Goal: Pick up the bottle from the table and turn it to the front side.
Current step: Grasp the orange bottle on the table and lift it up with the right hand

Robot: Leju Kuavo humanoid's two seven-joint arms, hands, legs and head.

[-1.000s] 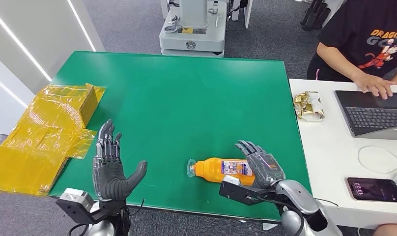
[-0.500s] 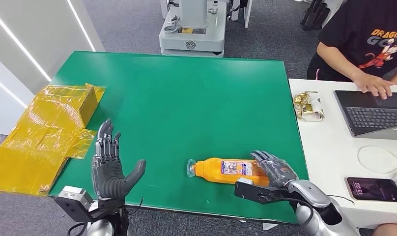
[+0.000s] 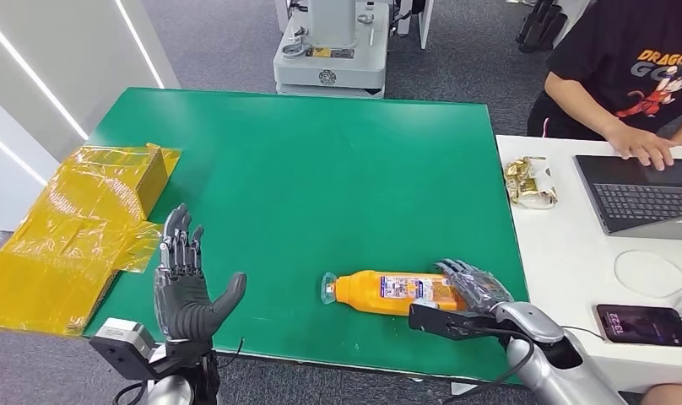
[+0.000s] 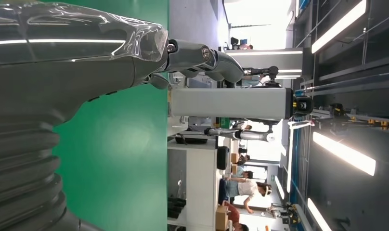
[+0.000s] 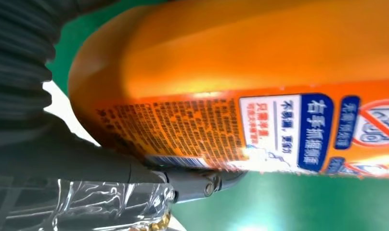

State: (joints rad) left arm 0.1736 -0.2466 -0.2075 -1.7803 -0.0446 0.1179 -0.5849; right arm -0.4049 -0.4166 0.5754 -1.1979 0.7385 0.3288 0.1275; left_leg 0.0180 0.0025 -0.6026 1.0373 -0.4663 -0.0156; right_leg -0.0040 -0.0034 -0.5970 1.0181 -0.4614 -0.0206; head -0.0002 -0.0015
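At the far left a yellow film-wrapped carton (image 3: pixel 76 228) overhangs the near left edge of the green tabletop (image 3: pixel 321 177). Just beside it the left hand (image 3: pixel 184 287) is raised over the tabletop's near edge, fingers apart and pointing up, thumb out to the side, palm bare — it holds nothing. Further right, the orange bottle (image 3: pixel 388 292) lies on its side near the front edge, its clear cap (image 3: pixel 328 289) pointing toward the left hand and a white-and-blue label facing up. The right hand (image 3: pixel 477 291) lies at the bottle's base end, fingers spread over that end; in the right wrist view the bottle (image 5: pixel 240 96) sits close against the hand, with one dark finger (image 5: pixel 197 182) under its printed label, but whether the fingers truly clasp it I cannot tell. To the right stands a white desk (image 3: pixel 565 261) carrying a snack packet (image 3: pixel 530 181), a laptop (image 3: pixel 646 194) and a phone (image 3: pixel 643 325) — a person (image 3: pixel 625 67) in a black shirt sits at it, one hand on the laptop.
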